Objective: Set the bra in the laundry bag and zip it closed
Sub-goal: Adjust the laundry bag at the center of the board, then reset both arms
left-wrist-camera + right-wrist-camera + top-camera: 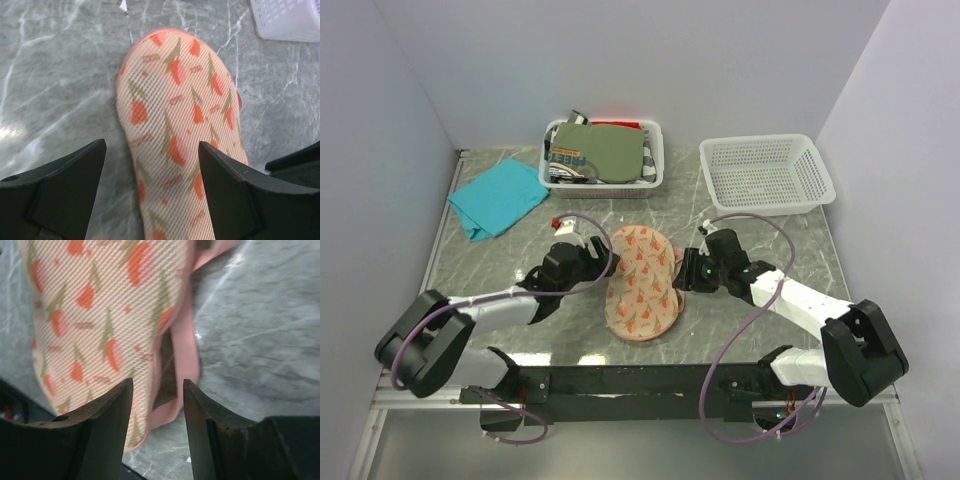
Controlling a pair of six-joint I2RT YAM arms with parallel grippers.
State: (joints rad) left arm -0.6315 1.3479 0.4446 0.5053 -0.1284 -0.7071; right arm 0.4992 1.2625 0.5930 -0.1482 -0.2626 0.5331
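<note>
Laundry bag (642,282): flat at centre of surface (760,235), between my tools. Bra: unseen, probably inside. Zip: right edge gapes, closing still to do. Left tool (151,145): wide open, empty. Right tool (158,382): parted, gripping nothing.

A grey-green marbled table (490,262) stands enclosed by pale walls (640,60) on the left, far and right sides. At far left, a teal cloth (498,196) lies loosely folded on the tabletop, one corner reaching toward the left wall. Just to its right, a white plastic basket (656,150) sits against the far edge, packed with laundry: an olive-green folded garment (602,150) lies on top, a striped cloth (563,158) is tucked at its right end, and a strip of red fabric (616,124) shows along the far rim. At far right, well apart from it, sits a second white mesh basket (765,172).
</note>
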